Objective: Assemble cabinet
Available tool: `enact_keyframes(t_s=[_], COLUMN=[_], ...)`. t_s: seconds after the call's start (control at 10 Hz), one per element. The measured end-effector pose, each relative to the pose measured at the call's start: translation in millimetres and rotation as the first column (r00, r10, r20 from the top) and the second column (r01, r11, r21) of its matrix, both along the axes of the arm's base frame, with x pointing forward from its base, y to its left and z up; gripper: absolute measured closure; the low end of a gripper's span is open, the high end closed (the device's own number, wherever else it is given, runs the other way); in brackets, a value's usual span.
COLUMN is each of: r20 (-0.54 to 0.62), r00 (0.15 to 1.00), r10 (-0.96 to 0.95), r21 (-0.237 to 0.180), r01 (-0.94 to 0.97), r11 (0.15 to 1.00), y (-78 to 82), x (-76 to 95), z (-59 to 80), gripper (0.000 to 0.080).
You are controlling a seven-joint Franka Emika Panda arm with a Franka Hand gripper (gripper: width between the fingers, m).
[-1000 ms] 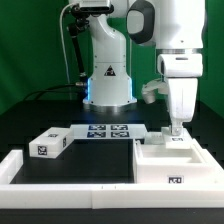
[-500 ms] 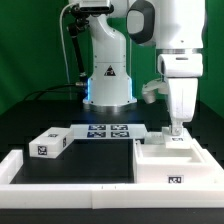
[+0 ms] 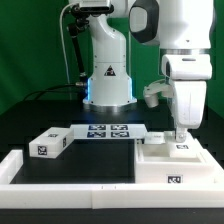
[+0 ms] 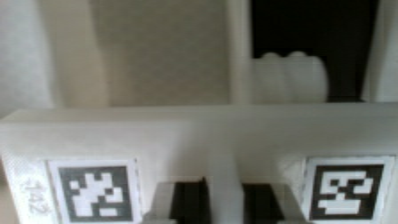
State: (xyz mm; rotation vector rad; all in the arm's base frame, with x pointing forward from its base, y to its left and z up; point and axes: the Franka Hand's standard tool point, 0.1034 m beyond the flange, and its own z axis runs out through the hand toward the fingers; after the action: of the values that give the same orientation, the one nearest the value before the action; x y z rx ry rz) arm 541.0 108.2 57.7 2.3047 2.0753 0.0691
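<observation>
The cabinet's big open white box (image 3: pixel 158 158) lies at the exterior view's right, with a tag on its front. My gripper (image 3: pixel 180 134) is straight down on a separate white tagged piece at the box's far side. In the wrist view my gripper (image 4: pixel 226 200) has its dark fingers (image 4: pixel 183 202) on either side of a thin white ridge of that piece (image 4: pixel 196 135), between two tags, and is shut on it. A smaller white block (image 3: pixel 50 143) with tags lies apart at the exterior view's left.
The marker board (image 3: pixel 108 131) lies flat behind the middle, in front of the robot base (image 3: pixel 108 85). The low white border rail (image 3: pixel 20 166) runs along the left and front. A blurred rounded white shape (image 4: pixel 288 75) shows beyond the ridge.
My gripper has shifted slightly to the exterior view's right, and the tagged piece it holds has moved the same way with it. The small block has not moved.
</observation>
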Motion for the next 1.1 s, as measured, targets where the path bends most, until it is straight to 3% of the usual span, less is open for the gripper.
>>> enact_keyframes(t_s=[0.6, 1.1], r20=[0.018, -0.050], r00=[0.999, 0.998], r10=[0.042, 0.027], r21=[0.001, -0.027], r01=[-0.042, -0.029], r11=[0.999, 0.999], y=[3.5, 3.2], x=[39.8, 39.9], z=[1.0, -1.1], gripper=[0.0728, 0.0727])
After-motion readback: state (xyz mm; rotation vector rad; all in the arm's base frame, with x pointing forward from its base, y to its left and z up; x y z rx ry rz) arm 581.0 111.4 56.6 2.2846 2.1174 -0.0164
